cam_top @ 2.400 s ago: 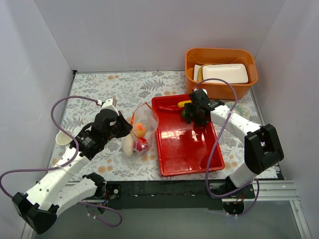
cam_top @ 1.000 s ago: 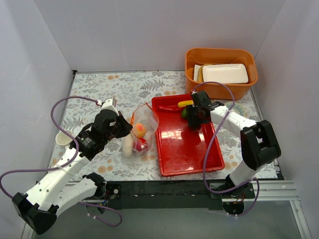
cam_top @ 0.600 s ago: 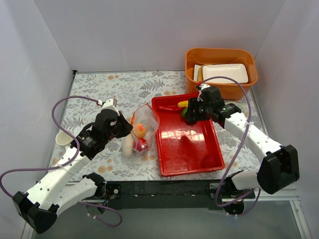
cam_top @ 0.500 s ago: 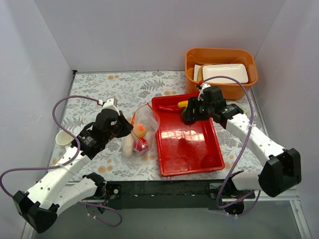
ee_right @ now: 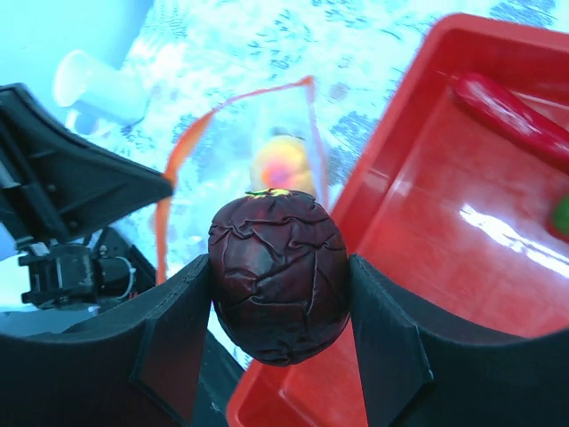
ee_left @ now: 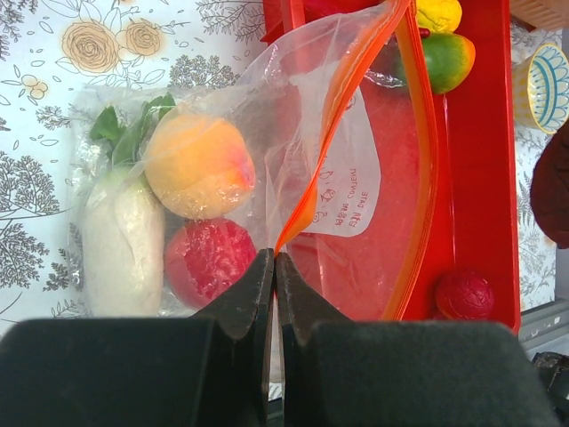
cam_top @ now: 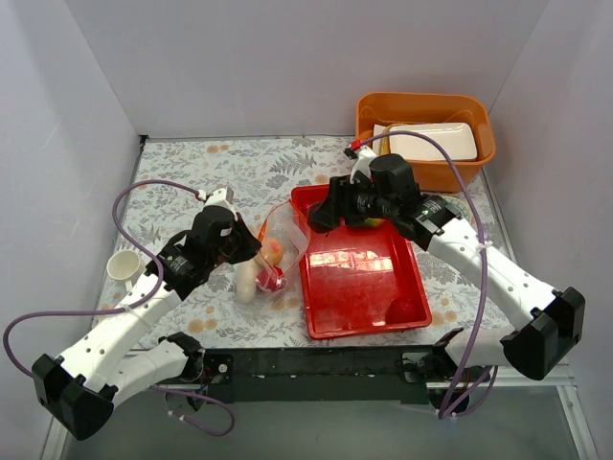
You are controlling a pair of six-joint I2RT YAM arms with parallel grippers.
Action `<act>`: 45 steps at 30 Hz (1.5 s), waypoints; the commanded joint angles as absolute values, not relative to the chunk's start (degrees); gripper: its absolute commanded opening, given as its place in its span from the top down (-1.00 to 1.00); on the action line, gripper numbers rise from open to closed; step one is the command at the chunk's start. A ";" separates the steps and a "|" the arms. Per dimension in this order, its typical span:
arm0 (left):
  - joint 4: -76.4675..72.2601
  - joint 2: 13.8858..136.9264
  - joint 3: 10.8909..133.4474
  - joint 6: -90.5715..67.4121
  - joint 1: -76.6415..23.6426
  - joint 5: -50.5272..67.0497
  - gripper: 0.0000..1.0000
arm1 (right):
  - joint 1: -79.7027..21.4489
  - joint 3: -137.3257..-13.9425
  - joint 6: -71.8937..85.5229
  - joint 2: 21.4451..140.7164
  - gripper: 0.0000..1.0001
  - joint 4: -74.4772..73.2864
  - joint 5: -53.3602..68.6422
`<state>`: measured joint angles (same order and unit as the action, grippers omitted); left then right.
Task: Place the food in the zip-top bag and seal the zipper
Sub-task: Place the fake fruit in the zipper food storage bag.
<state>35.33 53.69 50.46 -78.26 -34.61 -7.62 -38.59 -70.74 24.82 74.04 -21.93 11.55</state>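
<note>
Mid-carry with the purple fruit [ee_right: 277, 276]: clamped in right gripper [cam_top: 326, 213], fingers spread just to the fruit's width, above the tray's [cam_top: 359, 297] left rim toward its far end.

Left of the tray, flat on the cloth [ee_left: 53, 89]: bag [ee_left: 356, 196], mouth turned to the tray and lapping over its left rim. Pinched at the upper lip, right on the zipper [ee_left: 432, 178], by left gripper [ee_left: 274, 267], jaws fully together on the film, propping the mouth agape.

Already bagged, at the end away from the tray: radish [ee_left: 120, 249], peach [ee_left: 197, 165], red fruit [ee_left: 209, 262]. Not yet bagged, on the tray: yellow piece [ee_left: 438, 13], mango [ee_left: 447, 58] and chili [ee_right: 507, 107] at the far end, red ball [ee_left: 463, 295] toward the near end.

For the drop, by my reading:
- Come in low over the tray's left rim, aimed between the two orange strips.
- Push well past the lip before letting go; likely to roll back onto the tray otherwise, being round.
- Steer clear of the pinched lip; probably easy to tug loose.
- Expect a tight fit beside the peach.
</note>
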 commanded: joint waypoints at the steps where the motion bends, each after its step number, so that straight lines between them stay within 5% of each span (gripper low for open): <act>1: 34.98 53.35 51.86 -77.96 -34.63 -6.68 1.00 | -41.57 -73.74 24.96 77.51 -0.17 -16.54 14.23; 15: 36.39 52.47 53.52 -78.48 -34.63 -6.24 1.00 | -46.40 -80.94 23.47 90.60 -0.30 -16.35 11.78; 19: 36.56 51.77 54.14 -78.58 -34.63 -7.29 1.00 | -47.28 -86.12 22.33 93.16 -0.80 -21.78 6.97; 22: 37.79 51.16 54.14 -78.92 -34.63 -9.74 1.00 | -47.29 -86.14 21.80 91.50 -0.96 -22.94 2.83; 31: 38.76 48.60 54.58 -78.05 -34.63 -14.23 1.00 | -45.27 -74.65 24.61 76.21 -0.96 -29.25 -17.66; 45: 35.95 50.09 53.35 -76.99 -34.63 -11.96 1.00 | -41.31 -54.59 41.83 64.00 -0.96 -55.46 -15.82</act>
